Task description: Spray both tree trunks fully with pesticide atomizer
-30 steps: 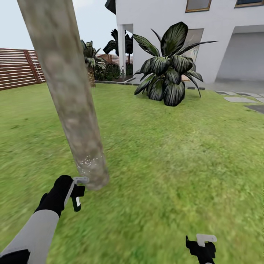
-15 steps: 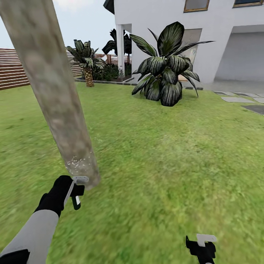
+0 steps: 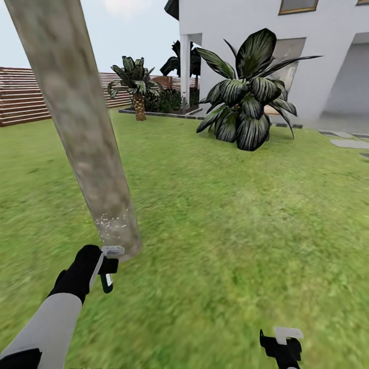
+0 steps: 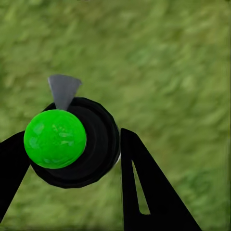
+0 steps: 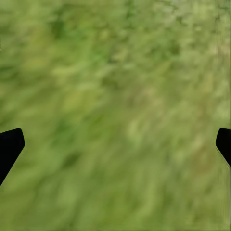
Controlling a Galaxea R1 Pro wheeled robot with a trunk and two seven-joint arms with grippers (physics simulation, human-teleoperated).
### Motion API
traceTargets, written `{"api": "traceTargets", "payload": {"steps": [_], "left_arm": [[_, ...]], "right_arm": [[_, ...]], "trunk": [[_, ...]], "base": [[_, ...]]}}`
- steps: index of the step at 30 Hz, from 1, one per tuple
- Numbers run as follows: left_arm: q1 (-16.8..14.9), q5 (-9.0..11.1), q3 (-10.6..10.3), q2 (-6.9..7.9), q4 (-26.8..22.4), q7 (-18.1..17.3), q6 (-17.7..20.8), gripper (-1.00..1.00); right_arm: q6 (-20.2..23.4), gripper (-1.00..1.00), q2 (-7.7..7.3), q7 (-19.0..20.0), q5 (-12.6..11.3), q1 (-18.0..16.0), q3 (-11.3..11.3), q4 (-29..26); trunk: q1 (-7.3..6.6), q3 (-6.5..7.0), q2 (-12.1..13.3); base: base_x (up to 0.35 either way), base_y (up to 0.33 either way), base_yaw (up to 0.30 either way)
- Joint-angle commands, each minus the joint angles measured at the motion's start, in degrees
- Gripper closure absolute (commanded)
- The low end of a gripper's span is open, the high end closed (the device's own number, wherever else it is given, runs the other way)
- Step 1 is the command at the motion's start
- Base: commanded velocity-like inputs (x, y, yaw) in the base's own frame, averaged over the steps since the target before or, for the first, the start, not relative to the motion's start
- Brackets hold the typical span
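Green lawn (image 3: 246,230) runs out ahead of you to a slatted wooden fence (image 3: 25,100) on the left and a white house (image 3: 287,56) behind a big dark-leaved plant (image 3: 251,97) — that is the garden you are working in.

Your left pincer (image 3: 106,266) is pinching the atomizer (image 3: 107,283). In the left wrist view its two black fingers (image 4: 144,187) stand on either side of the round dark body, and a bright green ball (image 4: 55,138) sits on its top, with grass below. The bottle hangs low, just beside the foot of the thick mottled trunk (image 3: 84,133), which leans away up and to the left. A band of whitish specks (image 3: 110,221) dusts the trunk near its base; above that band the bark looks bare.

So you are in the spraying step on one tree, and by my reading only barely into it. Next you will want to raise the nozzle and aim it at the clean bark higher up, keeping close to the trunk, then work around the sides you cannot see from here.

Your right pincer (image 3: 283,342) hangs low over the grass, spread wide and holding nothing — its fingertips (image 5: 10,144) sit at the far edges of the right wrist view.
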Motion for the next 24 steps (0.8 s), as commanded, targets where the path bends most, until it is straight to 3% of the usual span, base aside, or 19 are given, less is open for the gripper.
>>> {"api": "traceTargets", "payload": {"steps": [1,19,24], "left_arm": [[-0.08,-0.64,0.15,-0.05,-0.06,-0.57,0.20,1.00],[-0.11,-0.64,0.15,-0.02,-0.51,-0.57,0.20,1.00],[-0.11,-0.64,0.17,0.02,-0.83,-0.57,0.20,1.00]], "right_arm": [[-0.13,-1.00,0.00,-0.14,-0.08,-0.01,0.14,0.02],[-0.13,-1.00,0.00,-0.14,-0.08,-0.01,0.19,0.02],[-0.13,-1.00,0.00,-0.13,-0.09,-0.01,0.22,0.02]], "trunk": [[0.00,-0.05,-0.02],[0.00,-0.05,-0.02],[0.00,-0.05,-0.02]], "base": [[0.141,-0.257,0.152],[0.162,-0.241,0.012],[0.145,-0.241,0.199]]}}
